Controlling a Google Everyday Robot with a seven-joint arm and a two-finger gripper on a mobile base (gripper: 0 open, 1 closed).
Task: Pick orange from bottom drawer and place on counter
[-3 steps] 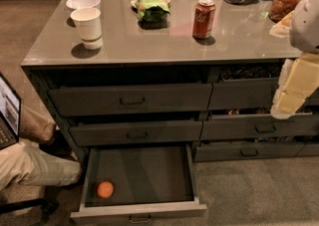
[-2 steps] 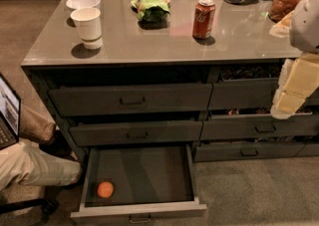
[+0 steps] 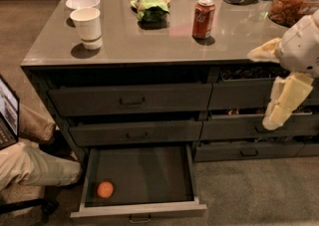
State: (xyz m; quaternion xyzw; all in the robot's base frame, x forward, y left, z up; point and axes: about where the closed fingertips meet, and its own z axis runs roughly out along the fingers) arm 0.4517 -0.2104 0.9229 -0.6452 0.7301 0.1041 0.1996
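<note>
**Gripper (image 3: 281, 100) off the counter's right corner, orange low in the open drawer**

My gripper is wide open.

At the far left, someone's knees (image 3: 30, 163) in khaki trousers and the edge of a laptop screen (image 3: 7, 118) sit over grey-brown carpet (image 3: 249, 190). The glossy counter (image 3: 149, 46) carries a white bowl (image 3: 82, 1) at its left rear with a white paper cup (image 3: 87, 27) just in front. A crumpled green bag (image 3: 151, 8) and a red soda can (image 3: 203, 18) follow, and a jar of brown snacks (image 3: 293, 2) stands at the back right.

Below, the bottom drawer (image 3: 142, 210) is pulled out. The orange (image 3: 105, 189) lies alone on the drawer's dark floor, near its front left corner. My gripper hangs at the far right, in front of the right-hand drawer fronts (image 3: 234, 128), well apart from the fruit.
</note>
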